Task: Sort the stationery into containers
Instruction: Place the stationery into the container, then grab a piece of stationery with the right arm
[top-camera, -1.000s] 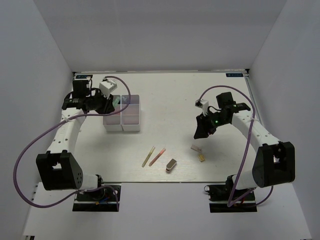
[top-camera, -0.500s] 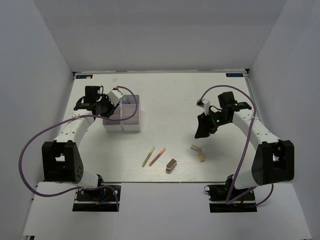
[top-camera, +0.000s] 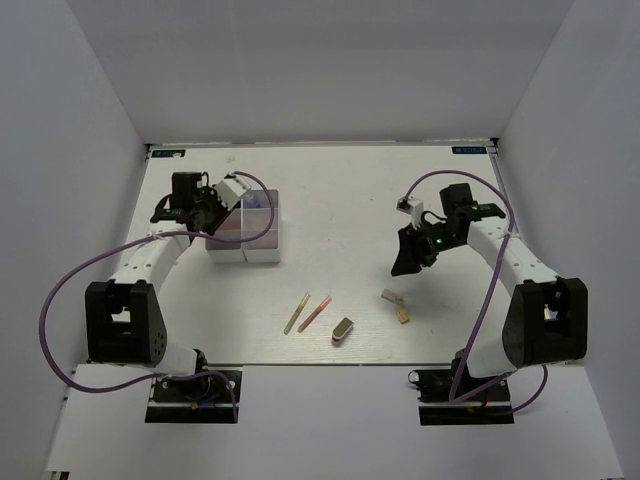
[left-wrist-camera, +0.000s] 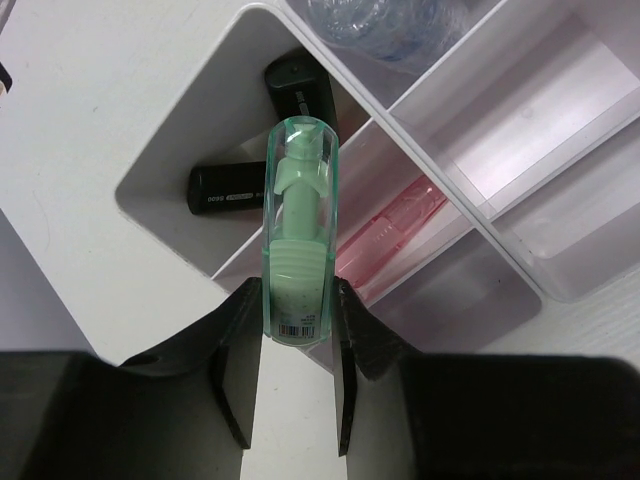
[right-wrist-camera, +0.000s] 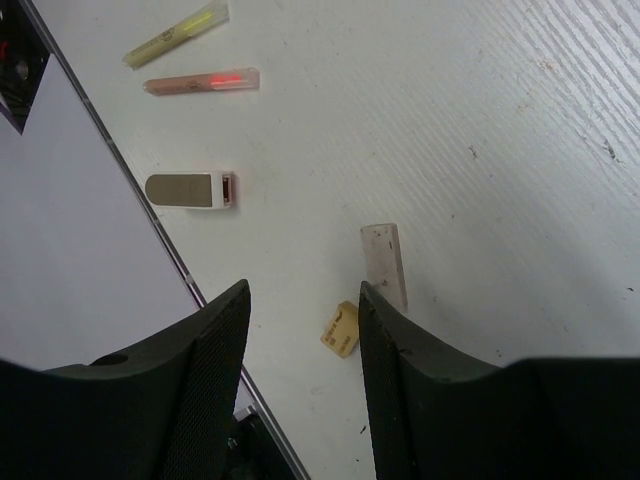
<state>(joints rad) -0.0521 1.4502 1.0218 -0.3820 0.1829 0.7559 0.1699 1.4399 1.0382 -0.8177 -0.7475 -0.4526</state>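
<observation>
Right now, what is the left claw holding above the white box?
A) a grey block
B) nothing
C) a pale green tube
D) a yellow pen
C: the left claw grips a pale green tube over the white box.

Bright, even, diffuse light.
Faint shadows are cast on the table (top-camera: 350, 200); the right fingers (right-wrist-camera: 210, 390) (nearest the lens) are rendered dark and soft.

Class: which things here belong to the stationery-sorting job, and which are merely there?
Job: organizer box; green tube, held by left gripper; black marker, pink capsule, clear bottle, in the box; yellow pen, pink pen, grey block, long tan block, small tan block, loose on the table.

Merely there: purple cables, white side walls.
</observation>
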